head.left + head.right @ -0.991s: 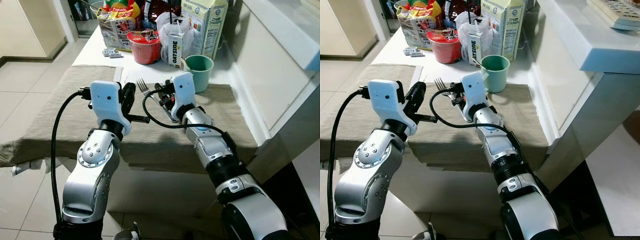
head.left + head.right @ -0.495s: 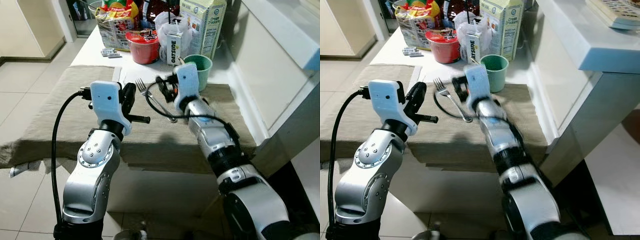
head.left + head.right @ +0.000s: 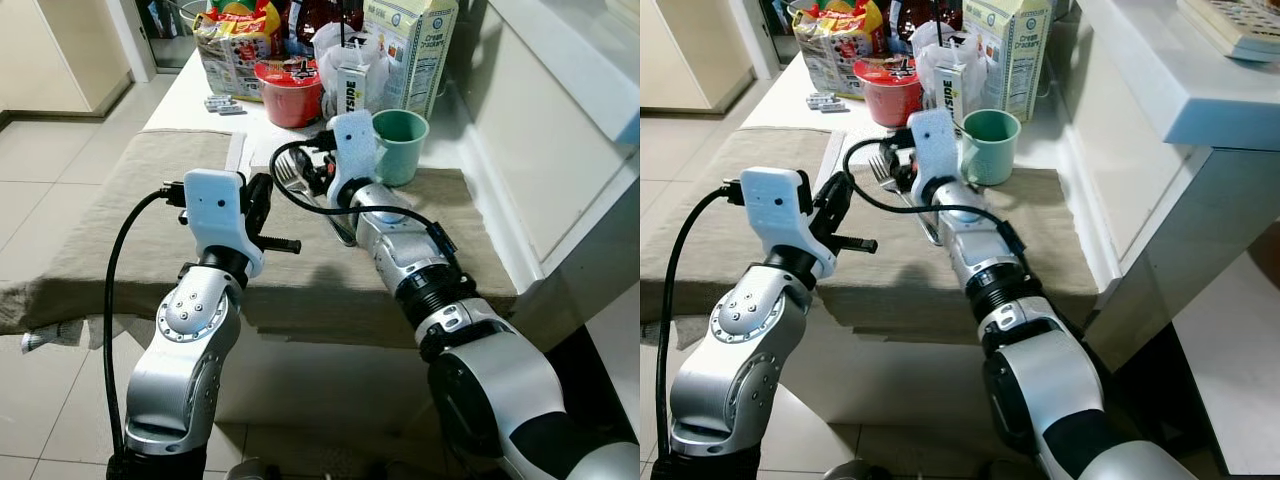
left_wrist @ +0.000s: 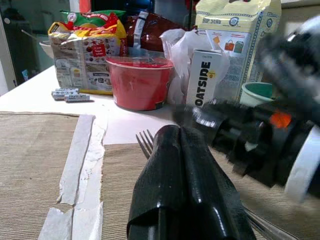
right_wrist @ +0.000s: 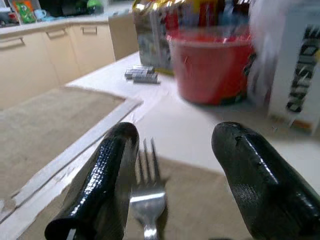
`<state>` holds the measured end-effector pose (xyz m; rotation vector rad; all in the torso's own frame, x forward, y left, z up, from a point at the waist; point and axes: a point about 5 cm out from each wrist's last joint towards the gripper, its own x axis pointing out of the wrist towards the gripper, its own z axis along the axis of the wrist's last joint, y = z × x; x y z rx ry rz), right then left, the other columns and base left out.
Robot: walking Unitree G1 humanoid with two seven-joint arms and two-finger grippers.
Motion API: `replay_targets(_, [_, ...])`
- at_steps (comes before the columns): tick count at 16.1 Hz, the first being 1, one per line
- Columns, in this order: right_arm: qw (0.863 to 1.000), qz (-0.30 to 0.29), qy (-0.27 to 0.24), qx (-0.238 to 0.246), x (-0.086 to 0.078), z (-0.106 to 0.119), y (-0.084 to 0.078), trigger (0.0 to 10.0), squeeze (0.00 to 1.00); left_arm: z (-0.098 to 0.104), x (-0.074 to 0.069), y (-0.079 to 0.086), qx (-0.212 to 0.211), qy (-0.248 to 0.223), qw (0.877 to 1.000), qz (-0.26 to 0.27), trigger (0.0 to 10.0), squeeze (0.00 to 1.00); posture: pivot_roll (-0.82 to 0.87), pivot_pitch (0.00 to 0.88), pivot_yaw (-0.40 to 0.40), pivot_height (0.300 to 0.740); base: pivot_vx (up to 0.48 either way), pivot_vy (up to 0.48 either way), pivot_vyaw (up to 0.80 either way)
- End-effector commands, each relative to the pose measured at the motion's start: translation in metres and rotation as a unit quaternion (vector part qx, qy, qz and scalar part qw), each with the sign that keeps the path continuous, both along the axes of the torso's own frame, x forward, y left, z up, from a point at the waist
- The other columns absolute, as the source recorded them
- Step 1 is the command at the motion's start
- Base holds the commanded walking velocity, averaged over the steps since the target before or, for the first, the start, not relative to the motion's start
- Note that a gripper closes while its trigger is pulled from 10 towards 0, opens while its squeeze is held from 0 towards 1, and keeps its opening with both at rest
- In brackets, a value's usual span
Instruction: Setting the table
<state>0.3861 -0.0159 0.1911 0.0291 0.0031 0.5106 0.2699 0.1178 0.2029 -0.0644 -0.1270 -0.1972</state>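
A silver metal fork [image 5: 146,200] with four slim tines and a long plain handle lies flat on the beige woven table runner [image 3: 120,215], tines pointing toward the groceries at the back of the white table [image 3: 190,90]. The right gripper [image 5: 172,170] hovers low over it with its two black fingers [image 5: 102,175] spread wide apart, grasping nothing; in the right wrist view the fork's head sits between the fingers, closer to one of them, and whether that finger touches it cannot be told. In the head views the fork's handle runs back under the right wrist toward the runner's near edge.

The left gripper [image 4: 182,185] is held above the runner just to the left of the fork, its fingers pressed together and empty, the tines showing just beyond its tips.

Behind the fork stand a red plastic bowl [image 3: 291,92], a small white Oatside carton [image 3: 351,92] and a green cup [image 3: 400,146] at the runner's far edge.
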Motion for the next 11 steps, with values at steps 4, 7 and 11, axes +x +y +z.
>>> replay_targets(4, [0.999,0.023,0.048,-0.003,-0.002,-0.012,0.012,10.0,0.00,0.003,-0.005,0.001,0.003,-0.003,1.000,0.008,10.0,0.00,0.03,0.088,0.009,0.740,0.000,0.000,0.00])
replay_targets(7, [0.996,0.022,0.081,-0.015,-0.004,-0.024,0.011,10.0,0.00,0.004,-0.006,0.002,0.003,-0.002,1.000,0.011,10.0,0.00,0.03,0.099,0.007,0.740,0.000,0.000,0.00])
replay_targets(11, [0.993,0.013,0.108,-0.041,-0.006,-0.040,0.004,10.0,0.00,0.004,-0.006,0.001,0.000,0.001,1.000,0.010,10.0,0.00,0.02,0.104,0.006,0.740,0.000,0.000,0.00])
